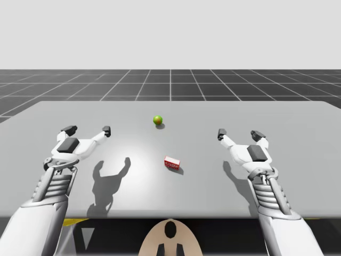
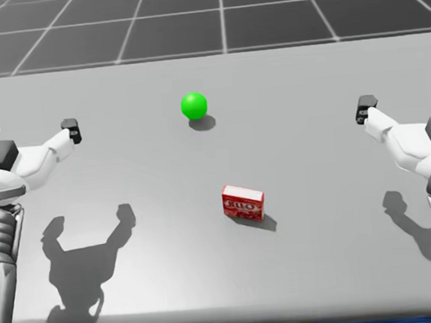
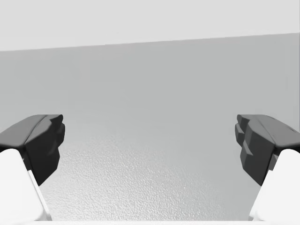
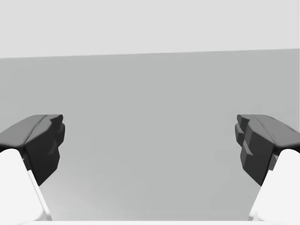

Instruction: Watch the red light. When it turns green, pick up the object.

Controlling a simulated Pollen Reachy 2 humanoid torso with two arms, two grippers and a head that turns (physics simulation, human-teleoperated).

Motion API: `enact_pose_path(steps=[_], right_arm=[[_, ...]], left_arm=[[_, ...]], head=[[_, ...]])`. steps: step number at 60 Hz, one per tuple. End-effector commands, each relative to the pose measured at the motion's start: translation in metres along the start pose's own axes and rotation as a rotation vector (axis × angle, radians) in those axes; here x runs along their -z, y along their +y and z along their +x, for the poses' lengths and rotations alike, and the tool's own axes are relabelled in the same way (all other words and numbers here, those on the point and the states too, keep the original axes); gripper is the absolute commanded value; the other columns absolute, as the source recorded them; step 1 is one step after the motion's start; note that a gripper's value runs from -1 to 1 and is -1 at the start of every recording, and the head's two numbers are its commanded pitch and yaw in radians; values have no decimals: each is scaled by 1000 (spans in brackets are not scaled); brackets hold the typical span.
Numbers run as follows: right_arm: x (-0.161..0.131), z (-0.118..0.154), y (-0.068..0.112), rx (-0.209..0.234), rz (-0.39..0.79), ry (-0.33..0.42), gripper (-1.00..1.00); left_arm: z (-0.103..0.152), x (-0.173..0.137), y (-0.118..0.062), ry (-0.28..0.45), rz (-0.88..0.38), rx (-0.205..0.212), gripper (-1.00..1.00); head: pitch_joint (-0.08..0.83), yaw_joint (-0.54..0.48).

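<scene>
The light is a small ball (image 1: 157, 120) (image 2: 194, 105) on the table's far middle, and it glows green. A small red box (image 1: 172, 163) (image 2: 243, 202) lies nearer me, just right of the centre. My left gripper (image 1: 87, 129) (image 2: 28, 133) (image 3: 150, 145) hovers open over the left side of the table, far from the box. My right gripper (image 1: 240, 134) (image 2: 407, 103) (image 4: 150, 145) hovers open over the right side, also well away from the box. Nothing lies between either pair of fingers.
The grey table (image 1: 277, 117) (image 2: 337, 257) is wide, with its front edge close to my torso. Beyond its far edge lies a dark gridded floor (image 1: 170, 82).
</scene>
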Motion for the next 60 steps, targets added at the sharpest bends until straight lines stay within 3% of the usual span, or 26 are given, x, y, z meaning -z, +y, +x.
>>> enact_pose_path(steps=[1, 25, 29, 30, 31, 32, 34, 37, 40, 41, 43, 44, 45, 46, 49, 50, 57, 60], right_arm=[[0, -2, 3, 6, 4, 7, -1000], [-6, 3, 11, 22, 36, 19, -1000], [-18, 7, 25, 37, 88, 43, -1000], [-20, 8, 28, 26, 96, 41, -1000], [-27, 8, 36, -25, 125, 38, -1000], [-30, 8, 38, -39, 135, 37, -1000], [-36, 8, 42, -39, 167, 49, -1000], [-49, 9, 50, -74, 228, 59, -1000], [-58, 11, 54, -57, 264, 57, -1000], [-63, 13, 56, -36, 355, 96, -1000], [-72, 14, 60, -3, 416, 106, -1000], [-76, 14, 62, 12, 409, 97, -1000], [-80, 10, 68, 50, 367, 21, -1000], [-84, 9, 71, 57, 388, 18, -1000], [-91, 8, 74, 28, 446, 80, -1000], [-98, 3, 79, 46, 479, 82, -1000], [-113, -16, 96, 34, 611, 122, -1000], [-114, -27, 102, 3, 643, 113, -1000]], left_arm=[[1, -1, 0, -5, -2, 1, -1000], [2, -2, -1, -7, -4, -3, -1000], [3, -2, -1, -7, -4, -6, -1000], [3, -2, -1, -7, -4, -7, -1000], [3, -2, -1, -6, -4, -8, -1000], [3, -2, -1, -6, -4, -8, -1000], [3, -2, -1, -6, -4, -8, -1000], [3, -2, -1, -7, -5, -10, -1000], [3, -3, -1, -9, -6, -11, -1000], [4, -3, 0, -9, -6, -11, -1000], [4, -3, 0, -10, -6, -12, -1000], [4, -3, 0, -10, -6, -12, -1000], [4, -3, 0, -11, -6, -14, -1000], [4, -3, 0, -11, -6, -14, -1000], [4, -3, 0, -10, -5, -15, -1000], [4, -3, 0, -10, -5, -16, -1000], [3, -3, -1, -5, -6, -16, -1000], [1, -1, -1, 1, -5, -14, -1000]], head=[[644, 25], [683, -7], [681, -13], [681, -13], [683, -15], [684, -15], [686, -15], [689, -15], [690, -14], [690, -13], [691, -10], [691, -9], [692, -8], [692, -6], [692, -4], [693, -3], [692, 0], [692, -1]])
